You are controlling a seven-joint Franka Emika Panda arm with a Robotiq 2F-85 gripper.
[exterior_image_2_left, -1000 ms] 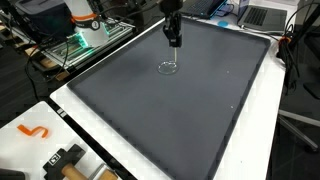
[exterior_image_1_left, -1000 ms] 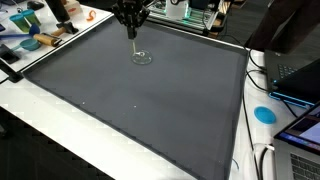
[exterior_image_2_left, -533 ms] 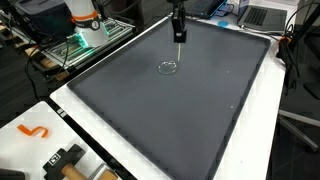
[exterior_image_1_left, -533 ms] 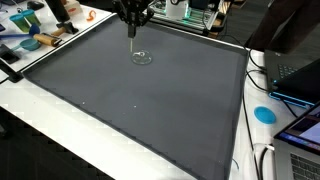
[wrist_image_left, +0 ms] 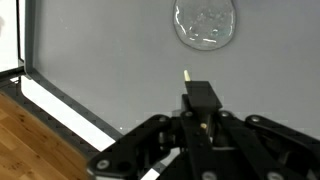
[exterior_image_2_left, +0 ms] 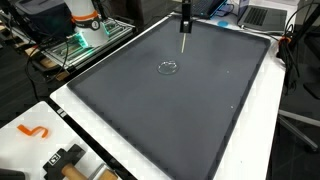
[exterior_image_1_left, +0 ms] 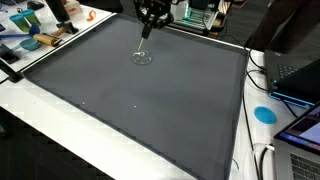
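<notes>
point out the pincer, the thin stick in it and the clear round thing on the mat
pincer (exterior_image_2_left: 186, 20), an exterior view, between its fingertips
thin stick (exterior_image_1_left: 144, 31), an exterior view, lower half
clear round thing (wrist_image_left: 205, 22), wrist view, its centre

Your hand sits raised at the far end of the scene, pointing down and slightly tilted in an exterior view. Fingers are pinched together in the wrist view. Arm is mostly out of frame.
</notes>
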